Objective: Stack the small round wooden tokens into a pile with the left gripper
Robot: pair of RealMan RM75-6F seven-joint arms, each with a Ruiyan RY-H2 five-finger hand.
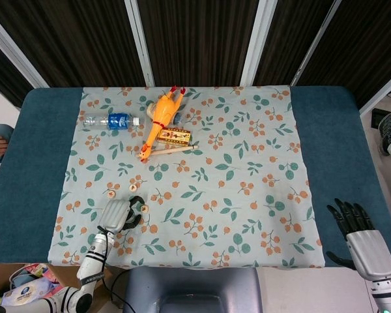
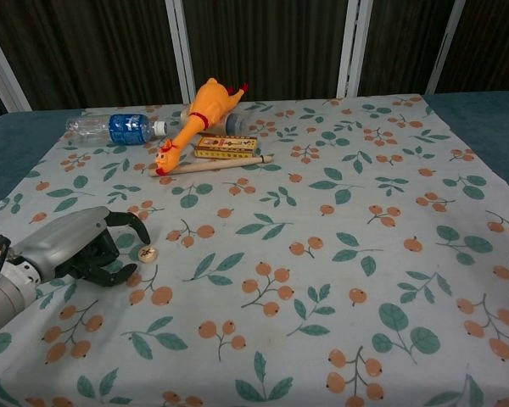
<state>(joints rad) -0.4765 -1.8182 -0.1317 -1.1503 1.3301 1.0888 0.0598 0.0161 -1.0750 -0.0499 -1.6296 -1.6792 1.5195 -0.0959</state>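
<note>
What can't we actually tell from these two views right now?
- Left robot hand: both views show its back; whether a token lies under the hand is hidden.
- Small round wooden tokens: the one by the fingertips has markings too small to read; two more appear only in head view.
- Right robot hand: head view only, wrist cut by the bottom edge.

Nothing here reads clearly: the bottle [image 2: 110, 127] has a blue label and the small box [image 2: 225, 147] has print, both too blurred.
</note>
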